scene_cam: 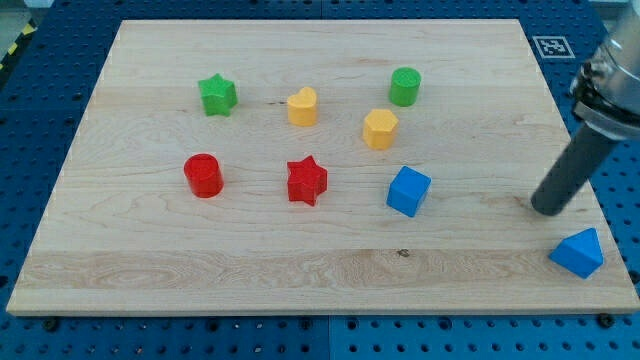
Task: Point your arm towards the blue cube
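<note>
1. I work in what looks like a robotics lab: a wooden board [330, 270] lies on a blue perforated bench [30, 110].
2. A printed fiducial marker [549, 45] sits upper right.
3. Yellow-black hazard tape [15, 45] shows upper left.

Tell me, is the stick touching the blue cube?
No, my tip rests on bare wood well to the view's right of the blue cube, nearer the blue triangular block.

My tip [549, 208] rests, rod upright
</note>
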### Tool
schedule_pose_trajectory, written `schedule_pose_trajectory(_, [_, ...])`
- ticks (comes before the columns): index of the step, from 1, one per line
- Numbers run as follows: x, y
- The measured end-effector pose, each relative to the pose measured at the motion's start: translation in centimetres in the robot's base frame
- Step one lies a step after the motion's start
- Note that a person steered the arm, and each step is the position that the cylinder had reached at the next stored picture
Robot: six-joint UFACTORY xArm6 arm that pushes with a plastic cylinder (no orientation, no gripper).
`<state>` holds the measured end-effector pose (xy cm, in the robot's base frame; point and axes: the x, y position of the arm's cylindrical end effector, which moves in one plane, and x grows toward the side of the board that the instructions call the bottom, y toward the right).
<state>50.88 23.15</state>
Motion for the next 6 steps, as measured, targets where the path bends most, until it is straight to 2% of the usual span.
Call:
schedule_pose_trajectory(2, [-4.4, -9.5])
schedule_pose_trajectory(3, [-5.6, -16.0])
schedule_pose_trajectory(4, [-4.9, -20.4])
schedule_pose_trajectory(6, [-0.3, -18.9])
